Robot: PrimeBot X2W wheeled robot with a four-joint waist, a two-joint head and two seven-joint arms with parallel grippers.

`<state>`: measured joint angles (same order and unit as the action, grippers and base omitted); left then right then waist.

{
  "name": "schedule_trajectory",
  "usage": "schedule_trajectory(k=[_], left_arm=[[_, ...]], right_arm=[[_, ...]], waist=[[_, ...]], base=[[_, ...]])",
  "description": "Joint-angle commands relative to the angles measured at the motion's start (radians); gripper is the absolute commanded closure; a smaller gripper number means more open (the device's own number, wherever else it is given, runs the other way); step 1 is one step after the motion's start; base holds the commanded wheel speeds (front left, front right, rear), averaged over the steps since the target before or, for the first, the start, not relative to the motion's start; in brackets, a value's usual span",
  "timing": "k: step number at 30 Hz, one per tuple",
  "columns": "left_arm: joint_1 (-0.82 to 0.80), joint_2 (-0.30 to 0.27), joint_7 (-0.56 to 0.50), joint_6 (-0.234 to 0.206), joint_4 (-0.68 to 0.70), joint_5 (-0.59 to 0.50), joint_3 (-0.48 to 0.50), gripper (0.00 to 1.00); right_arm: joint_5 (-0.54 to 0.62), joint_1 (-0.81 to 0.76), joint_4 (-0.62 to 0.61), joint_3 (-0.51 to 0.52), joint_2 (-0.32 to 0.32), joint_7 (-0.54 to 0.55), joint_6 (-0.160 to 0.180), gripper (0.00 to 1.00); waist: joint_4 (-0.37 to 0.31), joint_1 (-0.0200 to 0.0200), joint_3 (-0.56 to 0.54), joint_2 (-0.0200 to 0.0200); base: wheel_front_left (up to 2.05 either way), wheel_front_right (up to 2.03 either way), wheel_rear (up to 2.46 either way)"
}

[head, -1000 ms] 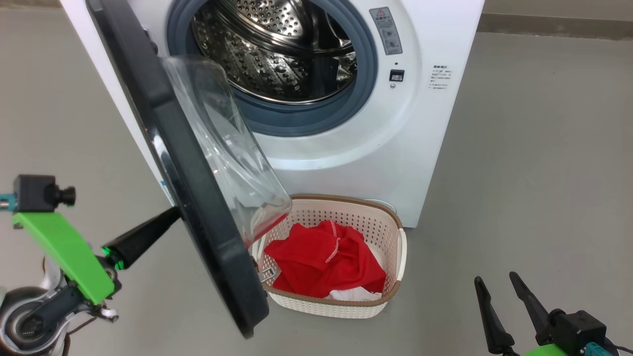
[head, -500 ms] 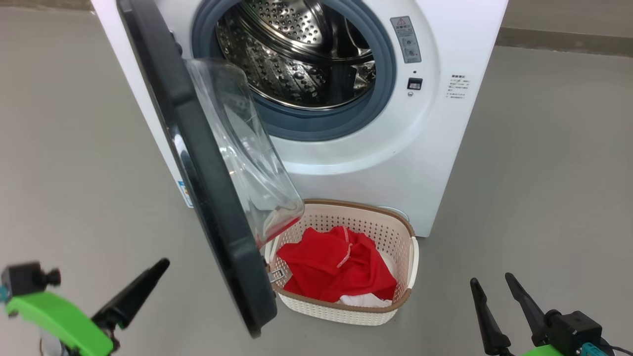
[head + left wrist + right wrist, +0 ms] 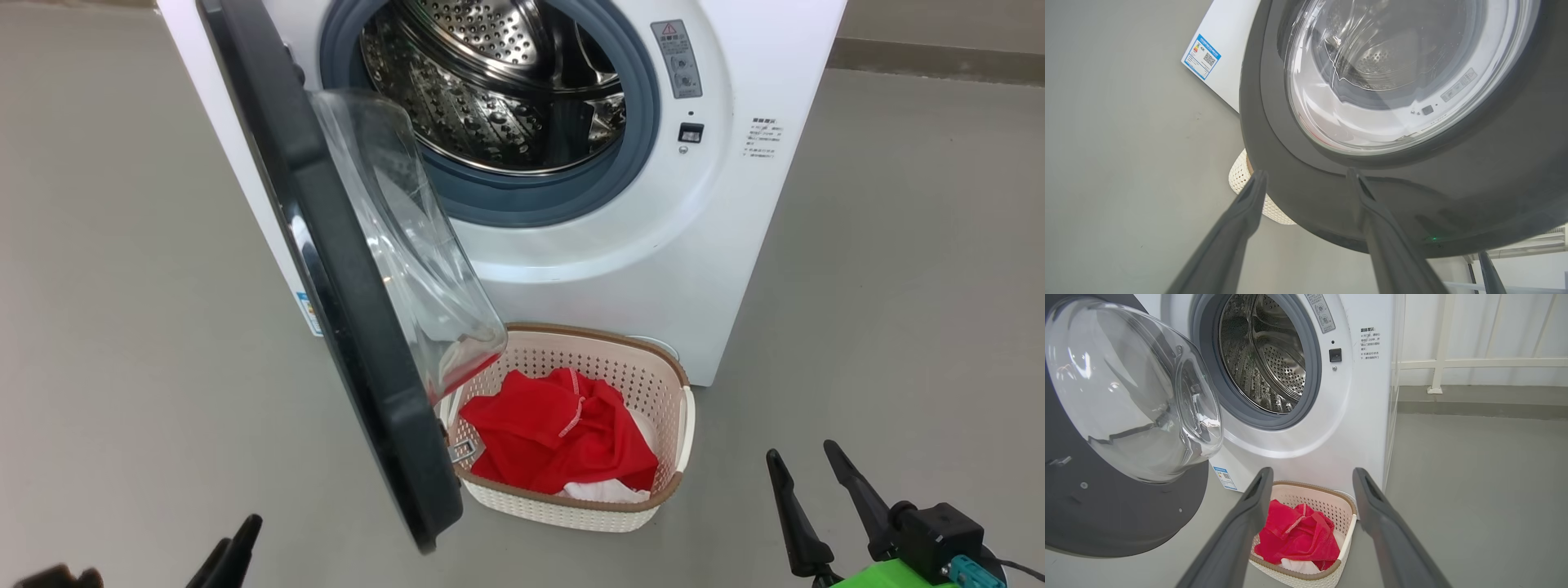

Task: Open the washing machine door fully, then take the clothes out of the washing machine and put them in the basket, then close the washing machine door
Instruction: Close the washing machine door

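The white washing machine (image 3: 620,278) stands ahead with its steel drum (image 3: 506,90) showing bare metal. The washing machine door (image 3: 326,245), black-rimmed with a clear glass bowl, hangs partly open, edge-on to me, over the left end of the basket (image 3: 588,333). The red and white clothes (image 3: 555,433) lie in that basket on the floor against the machine's front. My left gripper (image 3: 237,543) is low at the left, apart from the door. In the left wrist view it (image 3: 1306,173) is open and faces the door's outer rim (image 3: 1274,134). My right gripper (image 3: 802,454) is open and empty; it (image 3: 1312,471) points at the basket (image 3: 1310,486) and clothes (image 3: 1294,539).
Grey floor (image 3: 898,286) spreads to both sides of the machine. A blue label (image 3: 1202,57) sits low on the machine's left front. White railing (image 3: 1453,363) and a wall base run behind on the right.
My left gripper came away from the door's outer face, dropped to the lower left and opened. The head camera shifted slightly. The right gripper stayed open.
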<state>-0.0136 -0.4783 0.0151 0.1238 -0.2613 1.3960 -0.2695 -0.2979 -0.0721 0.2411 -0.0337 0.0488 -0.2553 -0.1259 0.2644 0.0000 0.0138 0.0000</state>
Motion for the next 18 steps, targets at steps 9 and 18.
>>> schedule_trajectory(k=[9, 18], left_arm=[[-0.006, 0.003, 0.223, 0.007, -0.104, -0.094, -0.036, 0.0], [-0.014, 0.118, 0.246, 0.007, -0.185, -0.465, 0.113, 0.0]], right_arm=[[-0.006, 0.048, -0.018, -0.026, 0.003, -0.006, -0.005, 0.0], [-0.007, 0.051, -0.013, -0.021, 0.003, -0.006, -0.005, 0.0]], waist=[[-0.001, 0.0, 0.001, 0.0], [-0.002, 0.0, -0.001, 0.0]], base=[[0.0, 0.0, 0.0], [0.0, 0.0, 0.0]])
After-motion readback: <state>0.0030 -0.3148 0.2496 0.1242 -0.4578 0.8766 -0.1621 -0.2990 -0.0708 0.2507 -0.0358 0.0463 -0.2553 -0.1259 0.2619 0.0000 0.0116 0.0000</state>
